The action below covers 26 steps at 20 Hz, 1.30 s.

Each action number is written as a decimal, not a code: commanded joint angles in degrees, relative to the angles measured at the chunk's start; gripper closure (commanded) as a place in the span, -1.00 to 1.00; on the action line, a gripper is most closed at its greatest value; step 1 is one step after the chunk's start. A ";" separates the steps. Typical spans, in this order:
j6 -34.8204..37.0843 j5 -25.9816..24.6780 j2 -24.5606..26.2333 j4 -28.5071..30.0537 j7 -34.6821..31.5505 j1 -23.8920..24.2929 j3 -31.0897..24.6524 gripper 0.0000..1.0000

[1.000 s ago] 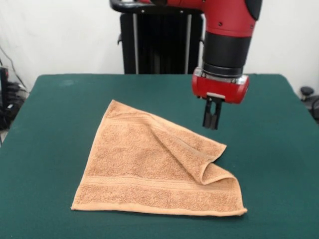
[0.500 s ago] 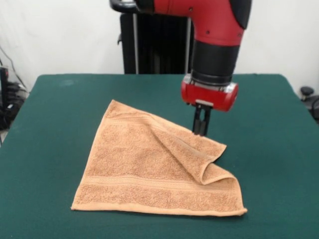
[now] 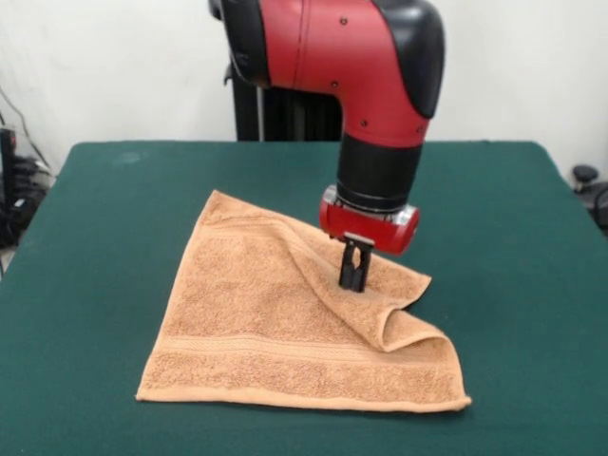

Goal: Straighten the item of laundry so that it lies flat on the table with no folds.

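Observation:
The orange-tan towel [image 3: 285,313] lies on the dark green table [image 3: 513,285], near its front middle. Its right corner is folded over toward the middle, with a raised fold at the right front. Band stripes run along the front edge and the far left edge. No tag shows. My gripper [image 3: 353,281] points straight down onto the folded-over flap, its tips at or touching the cloth. The fingers [image 3: 348,269] stand close together.
The robot's black pedestal [image 3: 285,114] stands at the table's far side. Cables and dark gear [image 3: 14,190] sit off the table's left edge, and a small dark object [image 3: 584,176] off the right.
The gripper has moved down and to the left, from above bare table beside the towel's right corner to onto the folded flap. The towel has not moved.

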<state>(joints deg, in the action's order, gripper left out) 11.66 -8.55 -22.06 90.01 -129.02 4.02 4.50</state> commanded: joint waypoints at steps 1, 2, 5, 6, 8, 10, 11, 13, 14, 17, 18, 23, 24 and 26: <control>-4.01 -1.24 5.54 -1.84 -5.43 -2.64 0.27 1.00; -4.24 -1.08 5.61 -1.69 -5.63 -2.82 0.44 1.00; -4.91 -0.43 6.06 -1.20 -6.49 -3.30 0.82 1.00; -5.06 -0.23 6.03 -1.09 -6.74 -3.50 1.06 1.00; -5.40 0.33 6.17 -1.00 -7.26 -3.88 1.35 1.00; -5.83 0.93 6.34 -0.73 -8.00 -4.60 1.75 1.00; -5.84 1.31 6.21 -0.57 -8.37 -5.01 1.91 1.00; -5.39 1.60 5.80 -0.33 -8.51 -5.62 2.20 1.00; -5.15 1.55 5.42 0.02 -8.26 -5.35 1.90 1.00; -5.24 1.79 5.03 0.77 -8.42 -5.83 1.68 1.00; -5.11 1.93 4.87 0.98 -8.55 -6.08 1.68 1.00; -2.42 2.71 1.29 3.53 -8.90 -7.02 0.96 1.00; -1.61 2.86 0.13 4.35 -8.83 -7.09 0.58 1.00; -0.64 2.86 -1.71 5.82 -8.59 -7.02 0.07 1.00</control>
<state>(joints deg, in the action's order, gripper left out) 9.22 -8.54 -22.10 90.07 -129.02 -1.21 8.90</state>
